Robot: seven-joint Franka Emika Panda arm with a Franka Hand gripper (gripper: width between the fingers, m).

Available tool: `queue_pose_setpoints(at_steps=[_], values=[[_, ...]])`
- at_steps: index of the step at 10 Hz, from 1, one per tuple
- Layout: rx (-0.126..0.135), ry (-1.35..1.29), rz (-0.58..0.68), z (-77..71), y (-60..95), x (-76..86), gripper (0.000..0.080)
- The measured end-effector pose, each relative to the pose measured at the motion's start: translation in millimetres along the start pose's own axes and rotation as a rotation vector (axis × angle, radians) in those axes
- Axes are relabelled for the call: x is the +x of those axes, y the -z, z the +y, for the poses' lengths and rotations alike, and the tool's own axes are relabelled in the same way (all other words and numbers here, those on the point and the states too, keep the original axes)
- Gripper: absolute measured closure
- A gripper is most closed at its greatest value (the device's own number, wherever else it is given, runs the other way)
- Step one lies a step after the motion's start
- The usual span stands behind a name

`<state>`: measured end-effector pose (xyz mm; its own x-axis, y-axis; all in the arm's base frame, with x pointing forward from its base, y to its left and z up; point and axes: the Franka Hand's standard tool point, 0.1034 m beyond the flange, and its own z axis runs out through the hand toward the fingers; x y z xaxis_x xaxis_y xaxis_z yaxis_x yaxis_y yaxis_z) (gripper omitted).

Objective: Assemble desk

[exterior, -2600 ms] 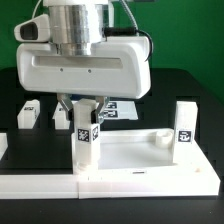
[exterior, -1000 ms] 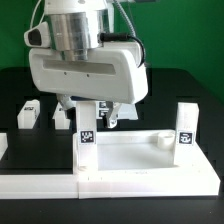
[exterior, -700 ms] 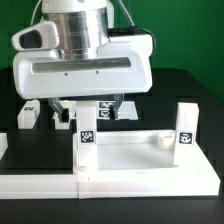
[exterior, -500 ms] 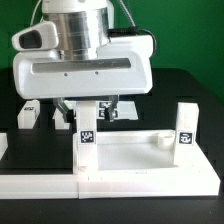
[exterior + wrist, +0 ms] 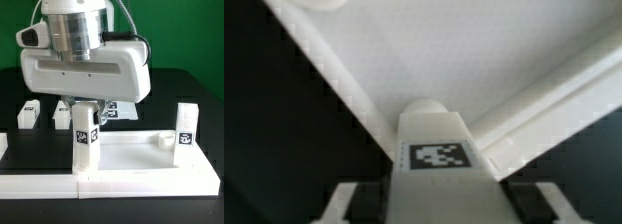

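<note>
Exterior view: the hand (image 5: pixel 85 108) grasps the upper end of a short square white plastic leg (image 5: pixel 85 142). It stands at the near corner, on the exterior view's left, of the white rimmed plastic desk top (image 5: pixel 140 176). A second leg (image 5: pixel 185 128) stands upright near the edge on the exterior view's right.

Wrist view: the tagged leg (image 5: pixel 441 150) sits between the fingers (image 5: pixel 358 203), above the desk top (image 5: pixel 491 50).

A robotics lab test cell: a plain green backdrop (image 5: pixel 195 35) stands behind a black desk (image 5: pixel 200 90), a white robot arm (image 5: pixel 75 30) hangs over it, and the white plastic legs (image 5: pixel 185 112) on and around a tray-like top (image 5: pixel 140 158) carry printed black-and-white marker tags (image 5: pixel 185 137).
</note>
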<state>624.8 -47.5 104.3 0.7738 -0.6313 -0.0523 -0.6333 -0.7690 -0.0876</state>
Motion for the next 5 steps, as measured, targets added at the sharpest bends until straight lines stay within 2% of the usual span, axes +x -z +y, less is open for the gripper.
queue_pose_setpoints(at_steps=[1, 4, 5], values=[[0.009, -0.164, -0.003, -0.9, -0.2, 0.6, 0.0509], [0.061, -0.766, -0.017, -6.9, 0.6, 6.6, 0.0509], [0.058, -0.827, -0.018, -10.1, 0.1, 4.2, 0.0509]])
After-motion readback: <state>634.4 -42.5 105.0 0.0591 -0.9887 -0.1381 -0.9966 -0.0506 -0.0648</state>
